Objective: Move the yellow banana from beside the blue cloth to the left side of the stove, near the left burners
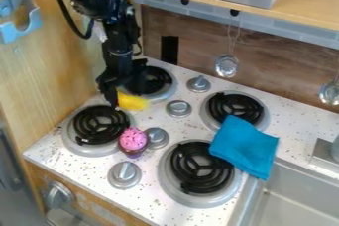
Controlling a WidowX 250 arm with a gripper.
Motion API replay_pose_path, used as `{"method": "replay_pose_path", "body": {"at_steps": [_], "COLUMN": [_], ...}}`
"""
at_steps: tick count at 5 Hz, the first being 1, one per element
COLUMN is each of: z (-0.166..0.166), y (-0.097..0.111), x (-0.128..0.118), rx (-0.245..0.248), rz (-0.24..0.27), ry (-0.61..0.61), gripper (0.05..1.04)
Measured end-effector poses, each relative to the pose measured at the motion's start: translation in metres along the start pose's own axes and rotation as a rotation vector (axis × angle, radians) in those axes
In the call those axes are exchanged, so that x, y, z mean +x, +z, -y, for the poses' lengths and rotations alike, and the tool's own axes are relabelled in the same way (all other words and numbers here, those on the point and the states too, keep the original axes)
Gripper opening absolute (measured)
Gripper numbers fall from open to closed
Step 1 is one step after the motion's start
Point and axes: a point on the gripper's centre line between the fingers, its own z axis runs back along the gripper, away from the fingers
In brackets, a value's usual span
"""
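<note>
Overall, the speckled desk carries four coil burners: rear left, front left, rear right and front right. A sink adjoins its right edge. A folded blue cloth overlaps both right-hand burners and the sink's rim. The pincer is at the rear left burner, toward the desk's left edge; its opening cannot be determined. A pink-topped cupcake stands between the front left burner and a knob. A yellow object is located immediately at the pincer's tip.
</note>
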Motion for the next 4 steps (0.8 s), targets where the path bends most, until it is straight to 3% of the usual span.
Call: {"method": "replay_pose_path", "body": {"at_steps": [1,2,3,4], "z": [0.002,-0.005,-0.013,-0.023], "y": [0.014,0.018,0.034,0.067], "x": [-0.014,-0.03,-0.049,-0.065], "rx": [-0.037,-0.01,0.006,-0.003], "rz": [-0.08,-0.186,-0.177,-0.037], "ry": [-0.196,-0.396,-0.663,-0.808], "gripper": [1.001,1.001,1.001,1.001]}}
